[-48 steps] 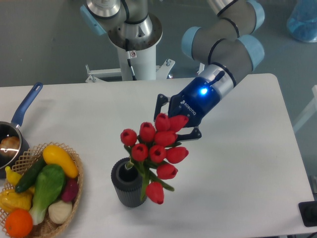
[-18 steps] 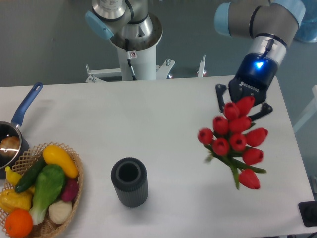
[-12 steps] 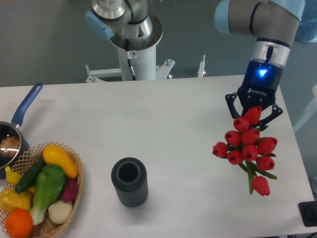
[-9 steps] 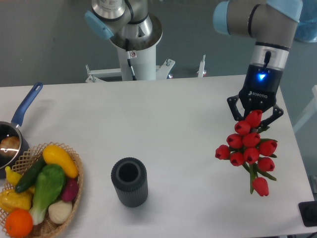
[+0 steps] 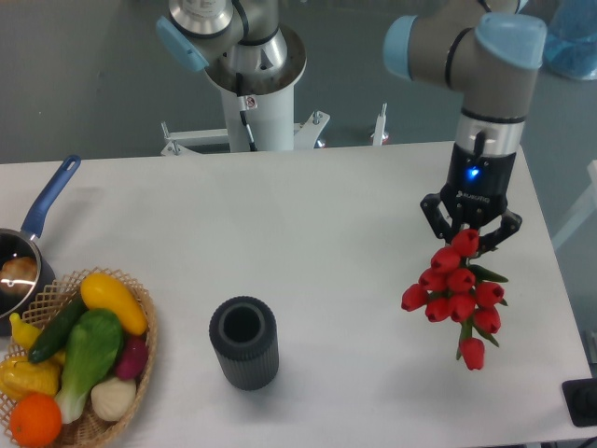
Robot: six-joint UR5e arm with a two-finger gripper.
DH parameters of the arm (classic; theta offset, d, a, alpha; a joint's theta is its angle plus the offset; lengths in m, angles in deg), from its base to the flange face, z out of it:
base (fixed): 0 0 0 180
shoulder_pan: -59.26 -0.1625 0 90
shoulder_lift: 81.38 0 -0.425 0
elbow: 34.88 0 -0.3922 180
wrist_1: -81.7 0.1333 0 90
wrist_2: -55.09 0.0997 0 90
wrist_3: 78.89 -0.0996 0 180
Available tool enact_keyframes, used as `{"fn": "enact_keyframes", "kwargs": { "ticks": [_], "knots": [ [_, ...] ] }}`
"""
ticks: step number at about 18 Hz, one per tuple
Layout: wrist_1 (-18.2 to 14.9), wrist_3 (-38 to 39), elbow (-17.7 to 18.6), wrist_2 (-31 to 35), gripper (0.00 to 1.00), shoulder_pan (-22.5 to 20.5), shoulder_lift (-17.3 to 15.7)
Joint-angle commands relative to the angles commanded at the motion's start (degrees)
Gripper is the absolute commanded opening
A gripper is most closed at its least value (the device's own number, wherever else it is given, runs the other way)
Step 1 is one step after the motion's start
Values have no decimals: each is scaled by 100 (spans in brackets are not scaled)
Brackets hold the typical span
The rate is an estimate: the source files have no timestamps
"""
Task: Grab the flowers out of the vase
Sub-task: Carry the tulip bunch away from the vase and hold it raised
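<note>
The flowers (image 5: 457,291), a bunch of red tulip buds with green stems and leaves, hang over the right side of the table. My gripper (image 5: 469,233) is shut on the top of the bunch and holds it in the air. The vase (image 5: 243,343), a short dark grey ribbed cylinder, stands upright and empty at the front middle of the table, well to the left of the flowers.
A wicker basket (image 5: 140,350) of fruit and vegetables sits at the front left corner. A blue-handled metal saucepan (image 5: 42,207) is at the left edge. The white robot base (image 5: 252,89) stands behind the table. The table's right edge (image 5: 550,271) is close to the flowers.
The flowers were lifted out of the vase and carried to the right side of the table. In the last half second the gripper turned slightly and the bunch hangs more vertically.
</note>
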Motion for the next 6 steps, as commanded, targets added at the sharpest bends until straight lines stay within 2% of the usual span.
{"fn": "enact_keyframes", "kwargs": {
  "ticks": [2,3,6],
  "knots": [
    [-52,-299,-96,615,0,228,35],
    [-61,-379,-149,809,0,386,70],
    [-149,-397,-194,1170,0,484,149]
  ]
}}
